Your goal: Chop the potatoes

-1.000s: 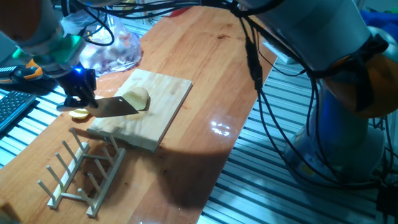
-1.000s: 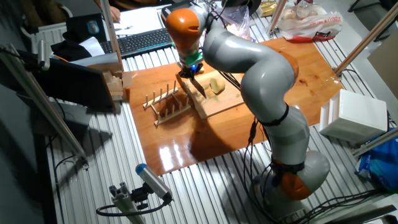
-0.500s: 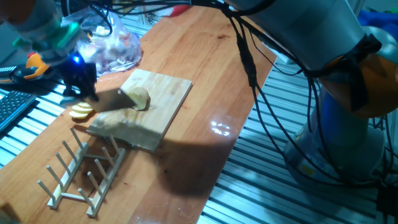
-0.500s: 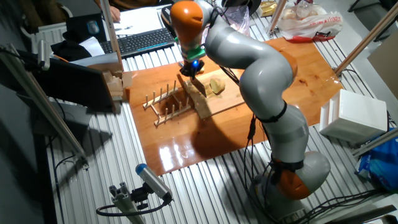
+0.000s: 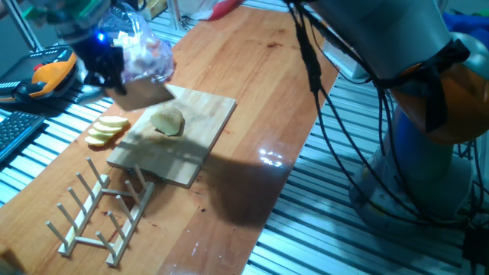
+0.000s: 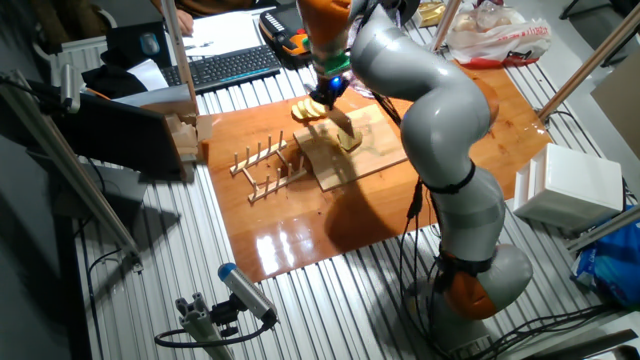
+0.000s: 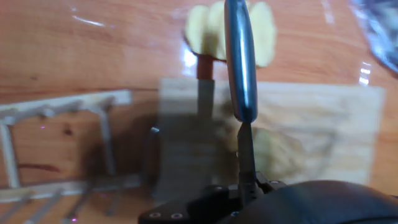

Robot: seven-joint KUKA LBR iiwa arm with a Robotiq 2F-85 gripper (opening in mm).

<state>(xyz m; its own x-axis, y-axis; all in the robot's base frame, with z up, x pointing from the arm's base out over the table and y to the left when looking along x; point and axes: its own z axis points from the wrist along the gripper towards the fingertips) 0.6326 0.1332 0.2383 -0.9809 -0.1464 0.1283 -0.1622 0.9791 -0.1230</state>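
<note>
Above board's 10 o'clock corner: gripper [image 5: 107, 72] closed around knife [image 5: 141, 92], blade raised clear of wood. Potato [image 5: 168, 121] near centre of cutting board [image 5: 199, 141], partly cut lump. Slices [image 5: 107, 130] fanned on table just off board's 9 o'clock edge.

Risk: rounded lump likely to roll under off-centre blade; skewed descent could push it off board.

Room: rack [image 5: 103, 210] near 7 o'clock, bag [image 5: 145, 57] close at 11 o'clock; table open toward 3 o'clock.

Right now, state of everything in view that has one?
Potato: partly cut lump, resting on the cutting board.
Slices: cut, fanned on the table beside the board.
Knife: held in the air above the board.
Claw: shut on the knife.
Rack: holds nothing.
</note>
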